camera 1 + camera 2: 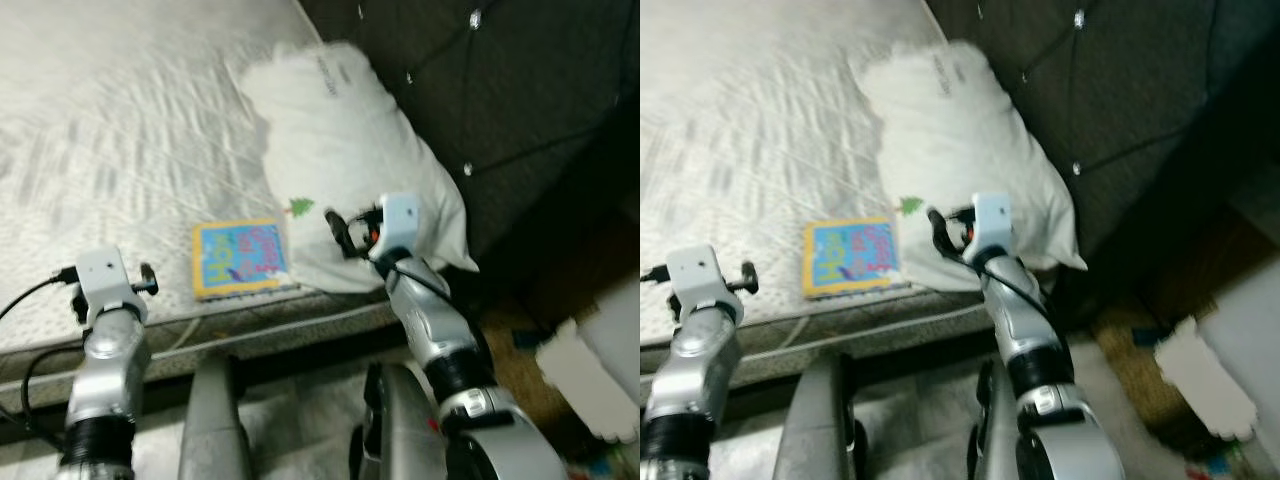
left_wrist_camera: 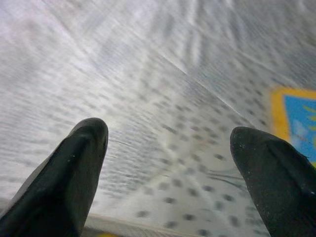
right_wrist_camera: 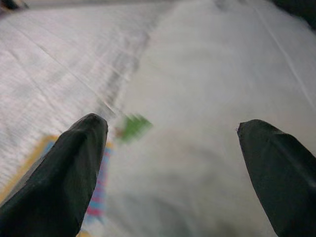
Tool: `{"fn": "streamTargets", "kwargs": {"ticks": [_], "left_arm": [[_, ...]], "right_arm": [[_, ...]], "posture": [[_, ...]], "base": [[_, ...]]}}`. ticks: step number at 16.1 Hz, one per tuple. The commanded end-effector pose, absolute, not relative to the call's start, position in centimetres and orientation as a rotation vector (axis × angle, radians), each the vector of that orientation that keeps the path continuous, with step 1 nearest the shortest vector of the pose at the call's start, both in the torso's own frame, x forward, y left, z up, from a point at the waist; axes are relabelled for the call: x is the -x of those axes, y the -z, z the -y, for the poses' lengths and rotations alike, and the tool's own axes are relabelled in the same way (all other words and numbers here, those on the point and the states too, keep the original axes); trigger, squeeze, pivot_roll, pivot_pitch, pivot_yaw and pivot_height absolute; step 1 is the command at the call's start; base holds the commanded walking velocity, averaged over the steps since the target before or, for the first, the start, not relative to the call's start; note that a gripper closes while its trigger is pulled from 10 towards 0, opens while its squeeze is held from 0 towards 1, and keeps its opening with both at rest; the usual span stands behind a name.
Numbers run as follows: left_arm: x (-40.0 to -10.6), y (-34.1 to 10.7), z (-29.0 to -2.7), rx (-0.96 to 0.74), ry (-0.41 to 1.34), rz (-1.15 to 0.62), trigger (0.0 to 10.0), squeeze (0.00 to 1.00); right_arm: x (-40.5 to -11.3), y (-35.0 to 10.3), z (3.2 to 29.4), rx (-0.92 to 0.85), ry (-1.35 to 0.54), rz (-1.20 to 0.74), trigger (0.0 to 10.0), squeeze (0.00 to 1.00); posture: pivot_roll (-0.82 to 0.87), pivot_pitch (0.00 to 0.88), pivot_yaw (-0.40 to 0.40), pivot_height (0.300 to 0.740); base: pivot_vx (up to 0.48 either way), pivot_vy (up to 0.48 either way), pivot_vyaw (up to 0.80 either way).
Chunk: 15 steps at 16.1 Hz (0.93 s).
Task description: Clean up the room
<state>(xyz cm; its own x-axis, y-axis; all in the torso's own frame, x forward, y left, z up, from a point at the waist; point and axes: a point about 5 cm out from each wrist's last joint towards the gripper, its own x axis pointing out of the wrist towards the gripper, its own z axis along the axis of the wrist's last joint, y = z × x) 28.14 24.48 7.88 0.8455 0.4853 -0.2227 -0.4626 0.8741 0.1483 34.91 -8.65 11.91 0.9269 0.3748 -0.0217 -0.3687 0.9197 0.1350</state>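
I hold my right hand [image 3: 173, 163] wide open and empty over the white pillow [image 1: 350, 150], just beside the book [image 1: 240, 258] near the bed [image 1: 100, 120] edge — my left hand [image 2: 168, 168] waits open and empty too.

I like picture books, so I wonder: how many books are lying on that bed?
1. A colourful book with a yellow border lies near the mattress edge, its corner tucked under the white pillow. Others could be hidden beneath the pillow.
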Motion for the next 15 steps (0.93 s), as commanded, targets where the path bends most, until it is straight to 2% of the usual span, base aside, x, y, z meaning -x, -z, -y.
{"fn": "streamTargets", "kwargs": {"ticks": [1, 2, 3, 5, 6, 8, 9, 13, 15], "left_arm": [[-28.2, -9.4, -23.6, -0.127, -0.529, -0.172, 10.0, 1.00], [-28.4, -10.3, -23.2, -0.199, -0.532, -0.117, 10.0, 0.00], [-28.5, -11.4, -22.8, -0.214, -0.518, -0.059, 10.0, 0.00], [-28.6, -12.9, -21.8, -0.152, -0.378, 0.078, 10.0, 0.00], [-28.5, -12.7, -21.8, -0.194, -0.402, 0.074, 10.0, 0.00], [-29.0, -12.1, -21.7, -0.146, -0.420, 0.053, 10.0, 0.00], [-29.3, -12.3, -21.3, -0.064, -0.374, 0.073, 10.0, 0.00], [-30.3, -12.6, -20.4, -0.103, -0.307, 0.116, 10.0, 0.00], [-30.6, -12.6, -19.6, -0.063, -0.266, 0.107, 10.0, 0.00]], "right_arm": [[-35.3, -12.6, 8.7, -0.203, -0.384, -0.014, 10.0, 0.00], [-35.7, -13.0, 8.5, -0.215, -0.384, 0.000, 10.0, 0.00], [-35.8, -13.2, 8.4, -0.220, -0.394, 0.016, 10.0, 0.00], [-36.1, -13.6, 7.9, -0.237, -0.417, 0.035, 10.0, 0.00], [-36.2, -13.7, 7.8, -0.251, -0.425, 0.043, 10.0, 0.00], [-36.3, -13.9, 7.6, -0.278, -0.438, 0.052, 10.0, 0.00], [-36.3, -14.1, 7.5, -0.280, -0.448, 0.065, 10.0, 0.00], [-36.4, -14.2, 7.6, -0.287, -0.442, 0.076, 10.0, 0.00], [-36.4, -14.1, 7.8, -0.291, -0.435, 0.079, 10.0, 0.00]], "posture": [[0.16, 0.000, -0.030, 0.581], [0.17, 0.000, -0.029, 0.581], [0.17, 0.000, -0.028, 0.590], [0.17, 0.000, -0.024, 0.615], [0.16, 0.000, -0.022, 0.625], [0.15, 0.000, -0.018, 0.655], [0.15, 0.000, -0.017, 0.670], [0.13, 0.000, 0.002, 0.725], [0.12, 0.000, 0.005, 0.740]], "base": [[0.000, 0.000, 0.00], [0.000, 0.000, 0.00], [0.000, 0.000, 0.00], [0.000, 0.000, 0.00], [0.000, 0.000, 0.00], [0.000, 0.000, 0.00], [0.000, 0.000, 0.00], [0.000, 0.000, 0.00], [0.000, 0.000, 0.00]]}}
